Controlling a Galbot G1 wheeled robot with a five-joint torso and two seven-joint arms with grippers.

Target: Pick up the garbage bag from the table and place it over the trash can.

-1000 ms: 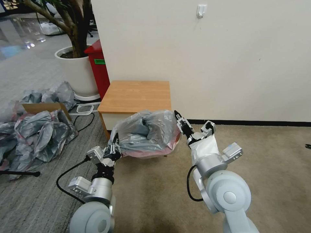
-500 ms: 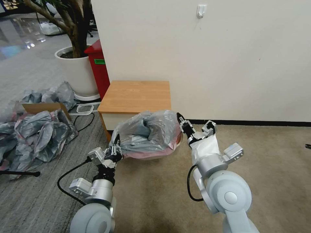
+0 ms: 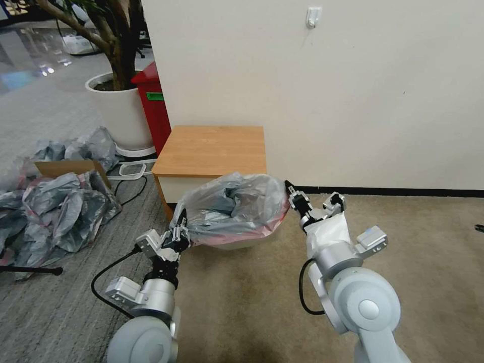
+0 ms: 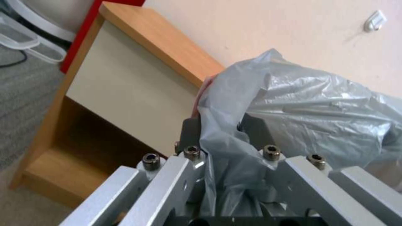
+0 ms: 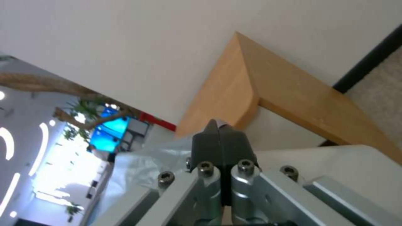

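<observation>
The garbage bag (image 3: 233, 206) is held stretched between the left gripper (image 3: 179, 228) and right gripper (image 3: 292, 194), both clamped on its rim, over the trash can (image 3: 242, 244); it should next be pulled down.

table (image 3: 212, 148) & wall (image 3: 353, 101) block behind garbage bag (image 3: 232, 206); bare carpet (image 3: 428, 242) to the right is open.

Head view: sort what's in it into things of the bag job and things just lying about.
Job:
garbage bag
trash can
table
left gripper
right gripper

Lying about:
heap of grey bags
cardboard box
red bin
plant pot
</observation>
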